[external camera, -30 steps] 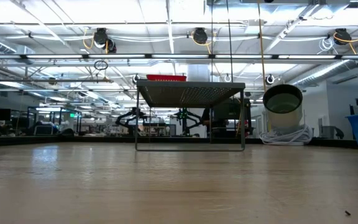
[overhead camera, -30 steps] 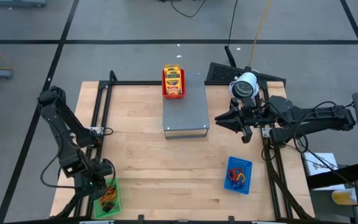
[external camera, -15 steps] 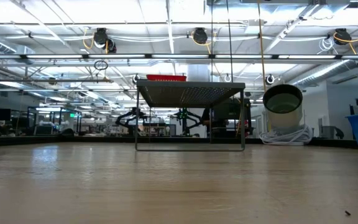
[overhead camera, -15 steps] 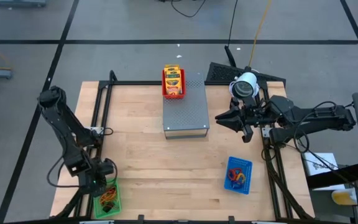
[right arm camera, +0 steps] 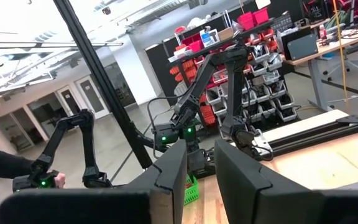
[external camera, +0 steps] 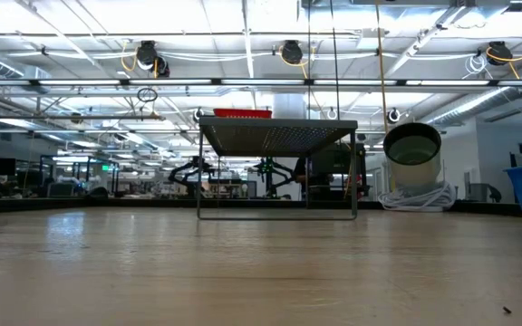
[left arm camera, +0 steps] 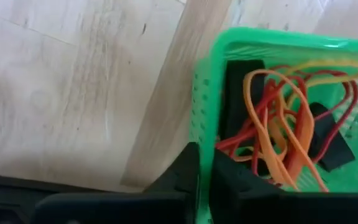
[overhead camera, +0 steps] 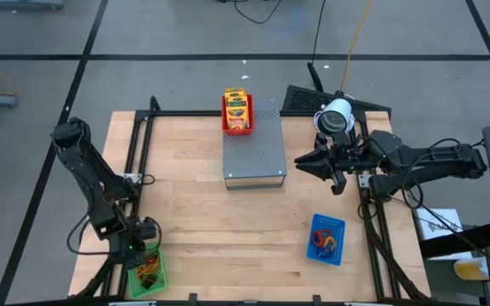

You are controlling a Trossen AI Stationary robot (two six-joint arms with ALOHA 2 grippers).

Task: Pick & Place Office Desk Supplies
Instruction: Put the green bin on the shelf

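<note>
**Green tray wall pinched at seven o'clock**

Green mesh tray [overhead camera: 147, 270] sits at the counter's [overhead camera: 194, 212] seven o'clock corner, and my left pincer [left arm camera: 204, 174] is closed narrow on its rim, one finger inside, one outside, probably to drag it. Orange and red rubber bands [left arm camera: 284, 134] and dark clips [left arm camera: 328, 146] lie inside. At twelve o'clock, crayon packets [overhead camera: 236, 109] fill the red tray [overhead camera: 225, 115] atop the grey box [overhead camera: 253, 153]. My right pincer [overhead camera: 300, 163] waits at three o'clock, partly open, empty.
</note>
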